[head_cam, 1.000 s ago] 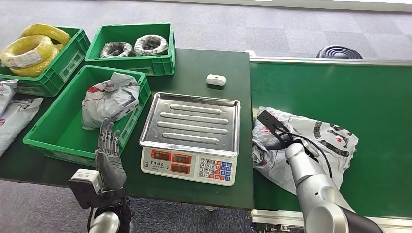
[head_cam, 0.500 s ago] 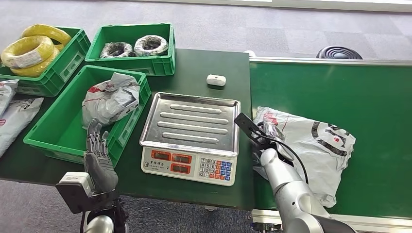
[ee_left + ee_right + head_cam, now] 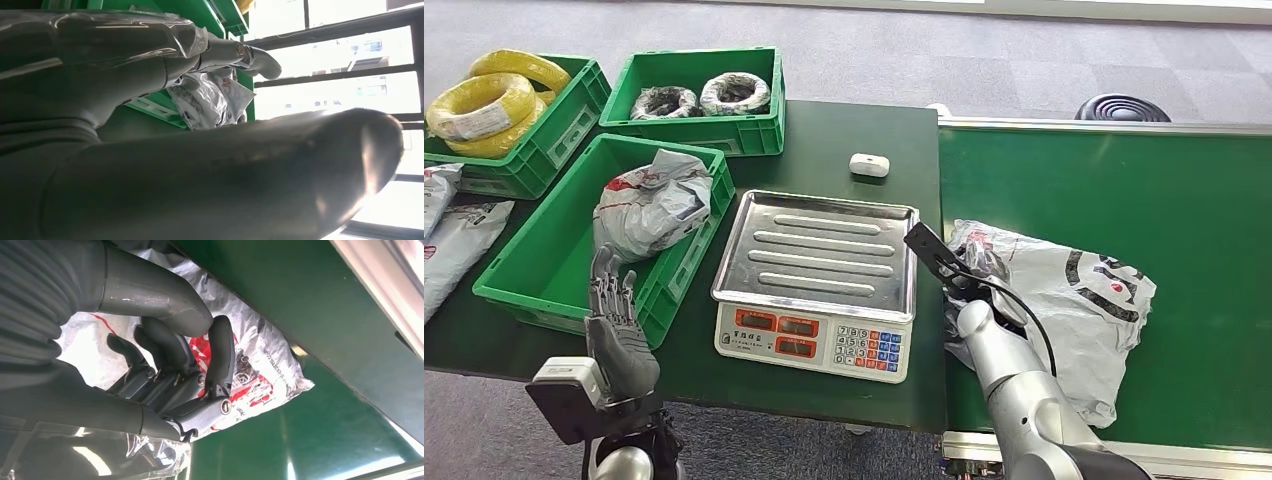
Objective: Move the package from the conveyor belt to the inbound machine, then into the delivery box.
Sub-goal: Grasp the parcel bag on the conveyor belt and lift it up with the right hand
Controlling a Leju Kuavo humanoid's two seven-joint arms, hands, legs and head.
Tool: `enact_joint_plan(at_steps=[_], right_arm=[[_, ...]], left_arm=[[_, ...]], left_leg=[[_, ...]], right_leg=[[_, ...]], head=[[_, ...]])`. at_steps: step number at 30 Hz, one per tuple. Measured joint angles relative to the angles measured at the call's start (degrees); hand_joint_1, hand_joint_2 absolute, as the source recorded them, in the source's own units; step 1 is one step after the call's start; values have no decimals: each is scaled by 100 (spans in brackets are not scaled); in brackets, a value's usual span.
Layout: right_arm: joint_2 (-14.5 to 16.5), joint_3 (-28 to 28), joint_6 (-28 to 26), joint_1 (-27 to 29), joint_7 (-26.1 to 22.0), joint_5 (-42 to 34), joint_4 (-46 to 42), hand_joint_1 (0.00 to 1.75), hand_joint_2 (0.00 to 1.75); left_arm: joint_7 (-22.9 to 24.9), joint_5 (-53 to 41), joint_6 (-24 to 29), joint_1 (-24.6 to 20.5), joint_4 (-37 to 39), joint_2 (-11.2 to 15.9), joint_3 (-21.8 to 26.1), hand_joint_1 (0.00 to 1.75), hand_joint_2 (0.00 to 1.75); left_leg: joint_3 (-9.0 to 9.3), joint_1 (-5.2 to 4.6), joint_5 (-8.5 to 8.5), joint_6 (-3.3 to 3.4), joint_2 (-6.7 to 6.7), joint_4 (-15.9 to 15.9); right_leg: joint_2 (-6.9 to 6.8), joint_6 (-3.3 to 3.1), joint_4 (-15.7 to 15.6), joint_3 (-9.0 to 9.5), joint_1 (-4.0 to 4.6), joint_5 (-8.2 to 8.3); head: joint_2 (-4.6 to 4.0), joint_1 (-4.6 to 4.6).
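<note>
My right hand [image 3: 974, 280] sits on the near-left end of the package [image 3: 1064, 300], which lies on the green conveyor belt [image 3: 1124, 180] just beside the scale [image 3: 819, 280]. My left hand [image 3: 619, 335] is raised, fingers spread and holding nothing, in front of the green bin [image 3: 554, 290] on the tabletop [image 3: 844, 130]. From the right wrist, the hand's [image 3: 170, 375] fingers curl shut over the package's [image 3: 260, 365] white plastic. From the left wrist, straight fingers [image 3: 240, 52] point toward a bagged parcel [image 3: 210, 102].
</note>
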Motion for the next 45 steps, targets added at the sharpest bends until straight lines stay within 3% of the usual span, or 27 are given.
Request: enact_joint_plan(at_steps=[4,8,15,24,28,33,36,39,45], right_arm=[[-11,61,-4,-1,81,-3,-64,172,175],[-19,103,-35,0,113,-5,-89,0,175],[-185,279,-1012,-171,991,787,-356,0,175],[-464,280,-1422,-593,924,1238,-648,0,175],[-818,240,-721,-1116,592,1202,-260,0,175],[-938,186,-243,-1223,463,1093,-89,0,175],[-1258,12,532,-1293,178,936,340,0,175],[-1443,-87,818,-1326,109,870,598,0,175],[-1636,-370,2534,-1217,-348,506,858,0,175]], left_arm=[[27,-3,-13,0,-31,-11,32,0,0],[29,-7,-21,1,-50,-27,60,0,0],[33,-33,-77,100,-156,-57,99,0,0],[-88,84,-176,184,-209,-80,122,0,0],[-204,256,-265,115,-117,-53,85,0,0],[-220,291,-319,72,-58,-40,71,0,0],[-265,349,-415,-72,173,6,47,0,0],[-283,362,-446,-168,333,37,33,0,0],[-292,301,-583,-396,666,99,-13,0,0]], left_leg=[[1,0,0,0,0,0],[1,0,0,0,0,0],[-3,-1,0,0,0,1],[-1,-1,0,0,0,2],[3,-1,0,1,-3,4],[5,-1,1,1,-6,4],[3,-3,1,2,-6,5],[2,-2,0,2,-3,4],[1,-2,0,2,-9,4]], right_leg=[[0,0,0,1,0,0],[0,0,0,0,0,0],[0,0,0,-2,-1,0],[0,0,0,-3,-1,1],[-3,1,-4,4,-2,1],[-5,1,-6,9,-2,1],[-5,3,-7,8,-4,4],[-3,3,-7,1,-3,4],[-7,3,-7,6,-2,2]], head=[[0,1],[0,0],[0,1],[0,-1],[0,1],[0,2],[0,0],[0,-2],[0,1]])
